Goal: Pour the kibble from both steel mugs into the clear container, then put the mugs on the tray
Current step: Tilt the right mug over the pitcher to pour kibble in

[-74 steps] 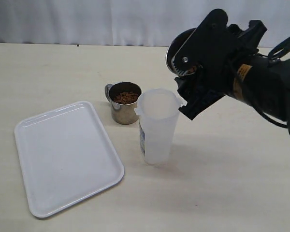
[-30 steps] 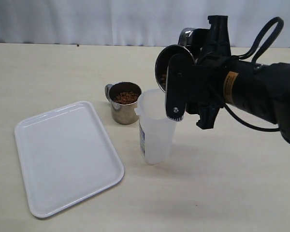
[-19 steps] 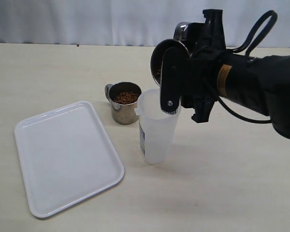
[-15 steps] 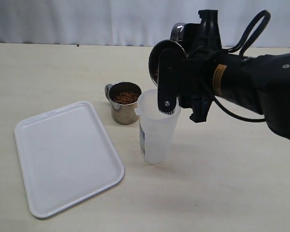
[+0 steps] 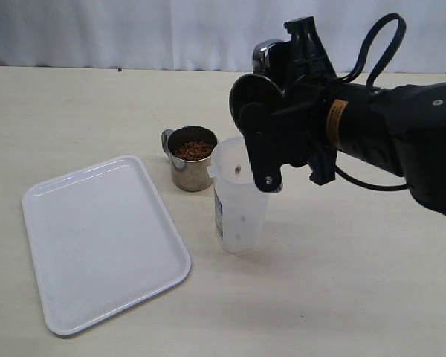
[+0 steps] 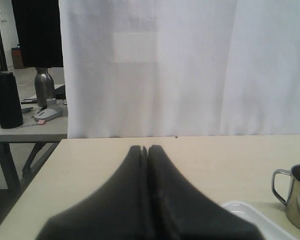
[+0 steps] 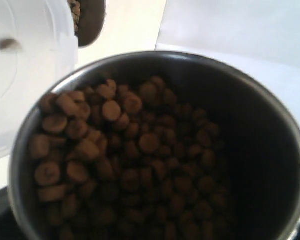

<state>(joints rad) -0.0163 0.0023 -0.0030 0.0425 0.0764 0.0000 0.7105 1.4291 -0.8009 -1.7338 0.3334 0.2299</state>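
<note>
My right gripper point(image 5: 286, 152) is shut on one steel mug point(image 5: 266, 53), held tilted with its mouth over the rim of the clear container point(image 5: 240, 197). The right wrist view looks straight into this mug point(image 7: 270, 125), which holds a heap of kibble point(image 7: 135, 165). One pellet point(image 7: 9, 44) is falling into the container point(image 7: 25, 85), and a few pellets point(image 5: 238, 169) show inside it. The second steel mug point(image 5: 192, 158), holding kibble point(image 5: 193, 150), stands just behind and left of the container. The white tray point(image 5: 104, 238) lies at the front left. My left gripper point(image 6: 146, 150) is shut with nothing in it.
A white curtain point(image 5: 134, 30) hangs behind the table's far edge. In the left wrist view the second mug point(image 6: 297, 197) and a tray corner point(image 6: 245, 210) show at one side, with another table carrying bottles point(image 6: 5, 100) beyond the table's edge.
My right gripper has shifted a little left and tipped the mug further over the container. The first pellets now fall in. The second mug and tray have not moved.
</note>
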